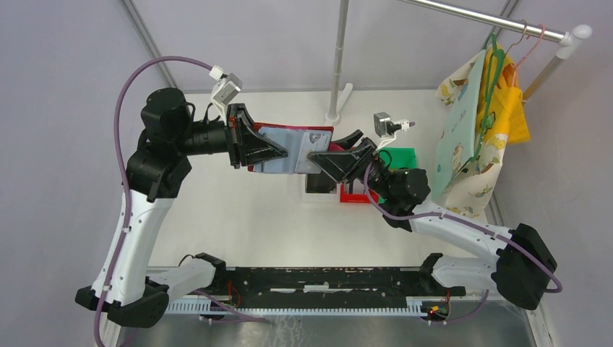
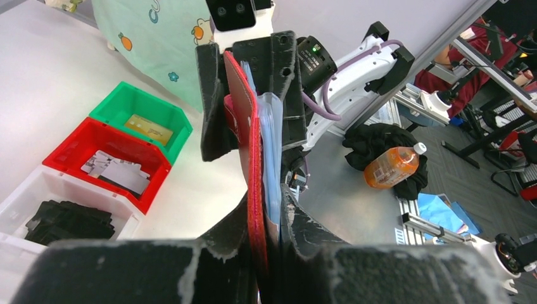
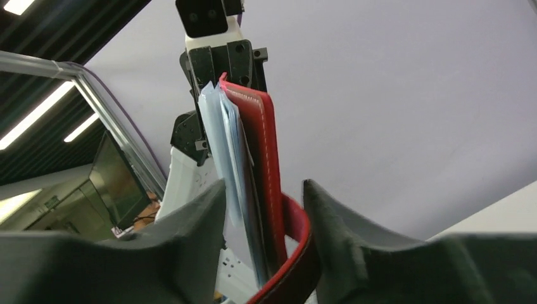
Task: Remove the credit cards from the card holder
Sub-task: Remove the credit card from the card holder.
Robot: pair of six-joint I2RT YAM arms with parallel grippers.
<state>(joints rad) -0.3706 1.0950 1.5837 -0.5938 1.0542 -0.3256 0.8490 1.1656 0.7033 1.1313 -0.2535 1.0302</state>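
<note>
The red card holder [image 1: 293, 148] hangs open in the air over the table, its grey-blue pocketed side up. My left gripper [image 1: 278, 153] is shut on its left end; in the left wrist view the card holder [image 2: 253, 145] stands edge-on between my gripper's [image 2: 266, 202] fingers. My right gripper [image 1: 318, 155] is open and straddles the right end. In the right wrist view its fingers [image 3: 215, 196] flank the card holder [image 3: 259, 145], and the snap tab [image 3: 297, 234] curls against the right finger. Credit cards lie in the bins: golden [image 2: 149, 128], silvery [image 2: 117, 171], dark [image 2: 63, 221].
A green bin [image 2: 171, 114], a red bin [image 2: 76, 136] and a white bin [image 2: 25, 190] stand in a row under the card holder. A pole [image 1: 338, 65] stands at the back. Clothes [image 1: 477, 130] hang on a rack at the right.
</note>
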